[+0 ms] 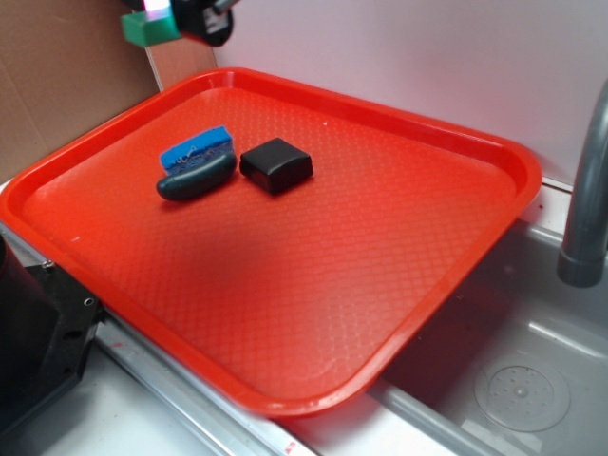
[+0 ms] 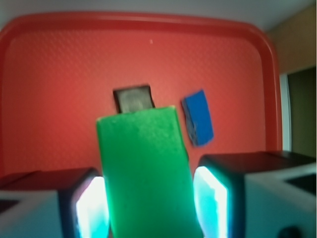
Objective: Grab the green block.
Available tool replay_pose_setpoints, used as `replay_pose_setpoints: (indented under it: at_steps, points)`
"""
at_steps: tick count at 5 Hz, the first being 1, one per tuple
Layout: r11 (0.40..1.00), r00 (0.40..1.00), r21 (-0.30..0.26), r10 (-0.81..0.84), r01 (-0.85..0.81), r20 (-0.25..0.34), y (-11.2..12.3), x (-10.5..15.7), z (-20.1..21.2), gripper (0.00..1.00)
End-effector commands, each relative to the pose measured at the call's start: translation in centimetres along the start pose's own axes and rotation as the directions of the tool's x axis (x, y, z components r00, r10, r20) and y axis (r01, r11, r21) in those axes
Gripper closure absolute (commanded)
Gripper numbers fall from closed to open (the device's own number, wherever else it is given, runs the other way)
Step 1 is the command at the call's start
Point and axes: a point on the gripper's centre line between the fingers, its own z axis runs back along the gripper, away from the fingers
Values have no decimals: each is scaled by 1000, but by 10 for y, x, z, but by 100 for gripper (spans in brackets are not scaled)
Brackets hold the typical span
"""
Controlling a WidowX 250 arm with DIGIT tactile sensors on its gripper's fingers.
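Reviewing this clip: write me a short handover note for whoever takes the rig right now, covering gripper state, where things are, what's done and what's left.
Gripper: shut on the green block, raised high above the left part of the red tray; in the exterior view it sits at the top edge of the frame.
On the tray: black block, with a dark teal piece and a blue piece just to its left, those two touching.
Done: green block grabbed and lifted clear.
Left: nothing but holding the grip; the block pokes well out past the fingers, slightly tilted.
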Motion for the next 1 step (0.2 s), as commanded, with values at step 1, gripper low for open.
replay_pose_setpoints:
  at_steps: [1]
  points:
    - [995,997,-75,70,-71,-16,-3,-2,2,100]
